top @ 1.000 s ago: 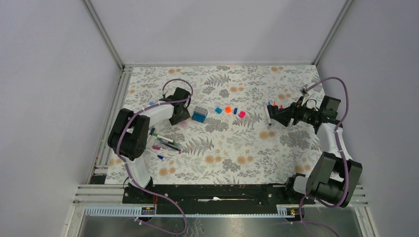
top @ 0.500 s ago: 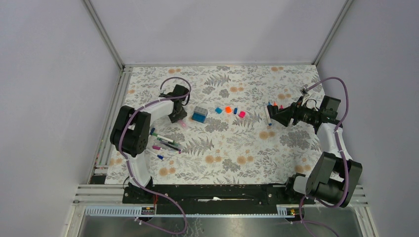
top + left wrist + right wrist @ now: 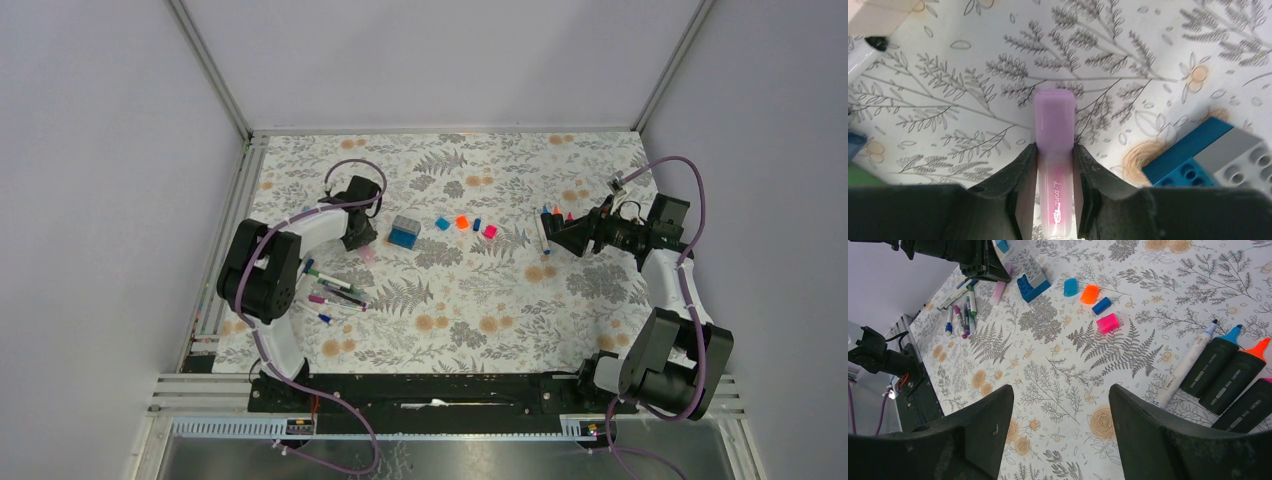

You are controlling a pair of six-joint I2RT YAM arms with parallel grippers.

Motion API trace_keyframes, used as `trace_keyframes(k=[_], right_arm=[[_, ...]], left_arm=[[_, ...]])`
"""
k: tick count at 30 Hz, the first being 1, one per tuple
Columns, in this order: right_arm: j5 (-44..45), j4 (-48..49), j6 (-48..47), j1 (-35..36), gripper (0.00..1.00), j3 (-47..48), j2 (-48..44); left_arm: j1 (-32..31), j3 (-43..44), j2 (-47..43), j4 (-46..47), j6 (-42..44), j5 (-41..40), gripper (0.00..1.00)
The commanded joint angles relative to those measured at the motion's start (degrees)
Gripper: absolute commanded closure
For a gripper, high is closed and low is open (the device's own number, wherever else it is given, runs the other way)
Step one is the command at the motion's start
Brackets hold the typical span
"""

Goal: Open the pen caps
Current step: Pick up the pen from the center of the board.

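On the left: nudged a little leftward over the last second, with the left gripper [image 3: 1054,152] clamped on the barrel of a pink highlighter [image 3: 1054,200] and the lilac cap [image 3: 1054,117] on it, jutting past the fingertips (probably the next one to pull). Shown best by the left wrist view; from above, just a pink fleck near the blue-and-grey block [image 3: 404,231]. Mid-table, clearest from the right wrist: four loose caps [image 3: 1089,294], already off. On the right: no movement, with the right gripper [image 3: 1060,390] spread wide on nothing.

Pink pen [image 3: 1054,192]: white word "pink" on see-through barrel, just below purple cap [image 3: 1054,120]; letter before it unclear. Dark markers [image 3: 1214,366]: white print, too small to read.
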Motion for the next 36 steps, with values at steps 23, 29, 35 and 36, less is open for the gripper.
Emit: trace_keyframes(k=[23,29,35,36], right_arm=[[-6.03,8.03,6.89,13.54,0.22,-2.28,0.42],[-3.12,43.69,43.76,15.76,0.23,-10.27,1.55],[0.44,37.54,46.11,19.14,0.25,-7.03,4.88],[0.51,37.19,46.61,19.51,0.25,-6.69,5.33]], left_arm=[[-15.05,-18.18,-26.22,38.68,16.46,31.09,1.0],[-21.79,-11.19,-20.09,41.18,19.81,29.65,1.0],[-26.89,-5.16,-13.55,41.18,23.19,28.22,1.0],[-27.63,-4.1,-12.66,40.87,23.86,27.67,1.0]])
